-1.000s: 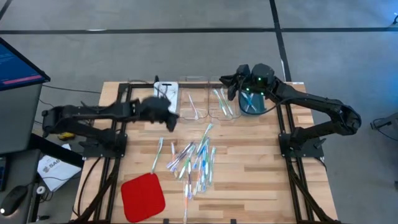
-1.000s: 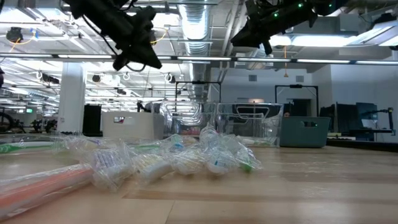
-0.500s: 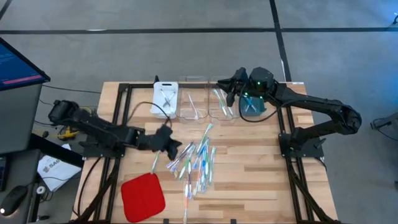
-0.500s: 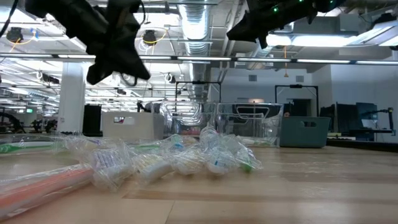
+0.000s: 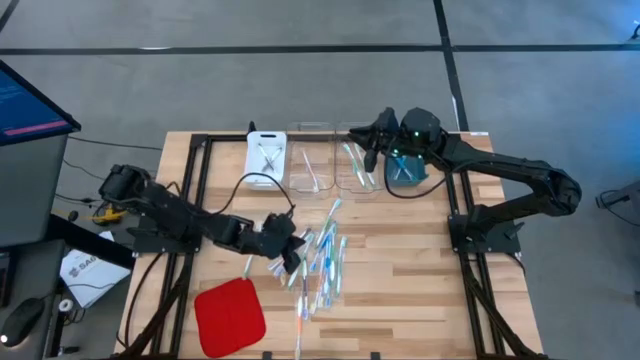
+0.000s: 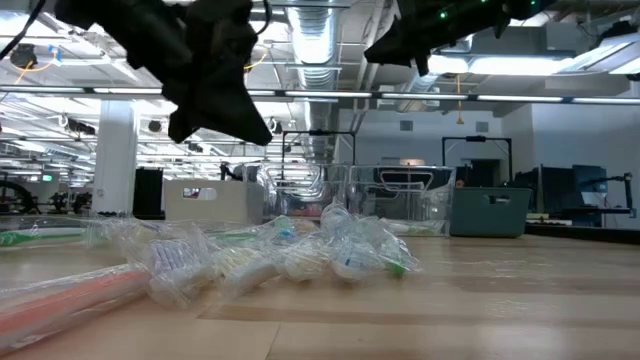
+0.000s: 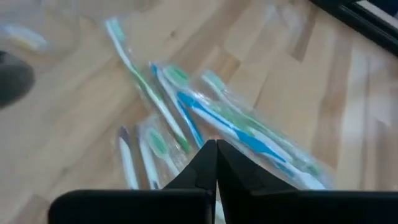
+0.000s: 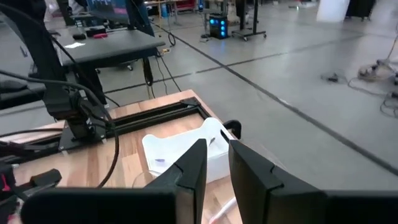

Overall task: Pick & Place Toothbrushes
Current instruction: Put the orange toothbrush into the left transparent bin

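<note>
The left gripper (image 5: 291, 252), jaws pressed together and holding nothing, hung over the left edge of the toothbrushes (image 5: 318, 258), which lay heaped at the centre of the wooden worktop (image 5: 400, 270) in the overhead frame. The right gripper (image 5: 372, 146) sat at upper centre above the clear trays (image 5: 330, 170), jaws slightly apart with nothing visible between them. A red pad (image 5: 229, 315) lay at lower left.

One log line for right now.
left gripper: shut, empty, over toothbrushes | right gripper: above trays, nothing visibly held
</note>
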Controlling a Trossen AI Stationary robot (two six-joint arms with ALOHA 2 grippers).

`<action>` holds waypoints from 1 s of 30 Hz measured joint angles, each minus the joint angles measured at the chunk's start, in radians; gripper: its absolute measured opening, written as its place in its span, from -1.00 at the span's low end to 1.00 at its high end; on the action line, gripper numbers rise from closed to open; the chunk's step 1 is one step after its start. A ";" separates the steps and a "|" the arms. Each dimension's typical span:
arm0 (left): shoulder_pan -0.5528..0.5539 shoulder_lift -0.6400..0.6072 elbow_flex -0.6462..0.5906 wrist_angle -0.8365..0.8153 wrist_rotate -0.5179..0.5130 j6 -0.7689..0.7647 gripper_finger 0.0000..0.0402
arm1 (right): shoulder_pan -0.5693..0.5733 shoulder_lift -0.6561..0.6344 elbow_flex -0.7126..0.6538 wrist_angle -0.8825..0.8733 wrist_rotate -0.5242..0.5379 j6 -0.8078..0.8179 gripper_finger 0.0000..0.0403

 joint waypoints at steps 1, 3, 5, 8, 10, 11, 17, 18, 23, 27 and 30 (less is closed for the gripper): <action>0.000 0.000 0.007 0.002 -0.011 0.010 -1.00 | 0.007 0.000 0.000 0.009 -0.001 -0.015 -0.68; 0.001 -0.004 0.014 0.012 -0.040 0.032 -1.00 | 0.023 0.000 0.000 0.033 -0.017 -0.040 -0.68; 0.000 -0.014 0.012 0.013 -0.073 0.061 -1.00 | 0.040 -0.007 0.000 0.048 -0.070 -0.071 -0.68; 0.000 -0.034 0.010 0.021 -0.094 0.093 -1.00 | 0.080 -0.018 0.000 0.077 -0.185 -0.117 -0.68; 0.001 -0.035 0.011 0.038 -0.096 0.118 -1.00 | 0.110 -0.028 0.000 0.078 -0.254 -0.137 -0.68; 0.001 -0.036 0.010 0.032 -0.098 0.130 -1.00 | 0.129 -0.033 0.000 0.080 -0.274 -0.144 -0.68; 0.001 -0.037 0.010 0.046 -0.097 0.151 -0.99 | 0.220 -0.049 0.000 0.022 -0.287 -0.139 -0.68; 0.001 -0.037 0.010 0.049 -0.097 0.151 -0.99 | 0.232 -0.050 0.000 0.009 -0.287 -0.125 -0.68; 0.000 -0.037 0.010 0.052 -0.081 0.171 -0.99 | 0.285 -0.060 0.000 -0.090 -0.286 -0.048 -0.68; 0.002 -0.037 0.010 0.064 -0.079 0.205 -0.98 | 0.342 -0.060 0.000 -0.185 -0.286 -0.001 -0.68; 0.017 -0.037 0.010 0.092 -0.075 0.238 -0.99 | 0.395 -0.061 0.000 -0.228 -0.257 0.049 -0.68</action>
